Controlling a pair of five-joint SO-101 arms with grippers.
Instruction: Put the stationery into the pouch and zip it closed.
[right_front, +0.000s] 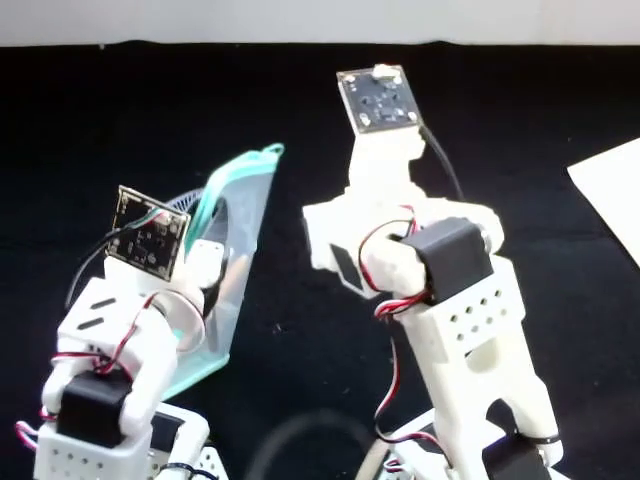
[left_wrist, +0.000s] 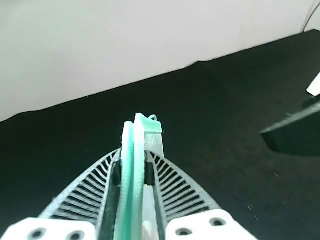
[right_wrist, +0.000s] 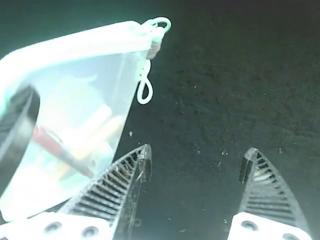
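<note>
Jaws: left gripper (left_wrist: 135, 155) clamped on pouch (right_front: 240, 230) rim; right gripper (right_wrist: 197, 162) wide, empty.
Zip pull (right_wrist: 159, 24): pouch's far end, nearer right gripper.

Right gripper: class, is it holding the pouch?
No, the right gripper is open and empty, with the pouch beside it.
</note>
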